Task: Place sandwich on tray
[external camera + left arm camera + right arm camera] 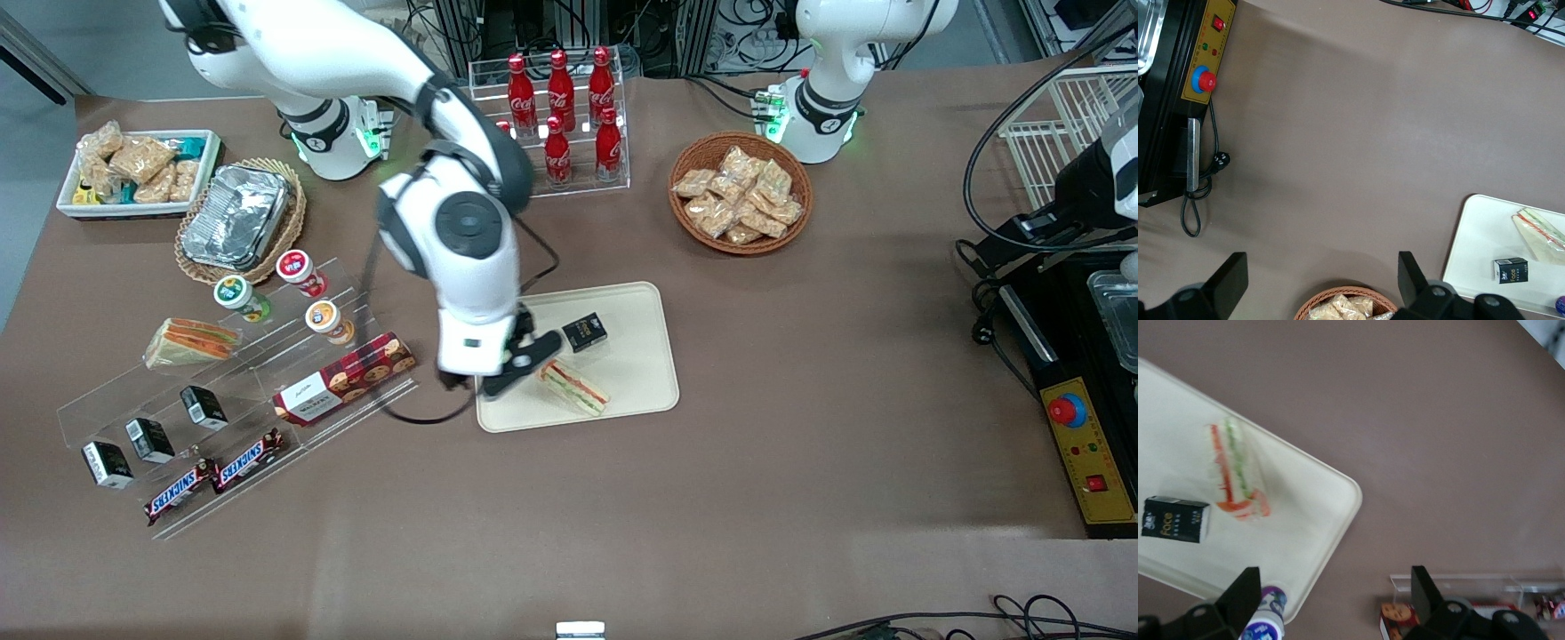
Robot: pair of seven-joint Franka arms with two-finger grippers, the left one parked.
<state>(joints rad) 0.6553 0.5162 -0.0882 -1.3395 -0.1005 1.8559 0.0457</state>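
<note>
- I see the sandwich lying flat on the cream tray, in the part of the tray nearest the front camera, with its red and green filling edge showing.
- On the same tray sits a small black box, farther from the front camera than the sandwich and apart from it.
- My gripper hangs above the tray's edge toward the working arm's end; its two fingers stand wide apart with nothing between them, clear of the sandwich.
- A second wrapped sandwich rests on the clear acrylic display rack toward the working arm's end of the table.
- That rack also carries a red cookie box, three small cups and Snickers bars.
</note>
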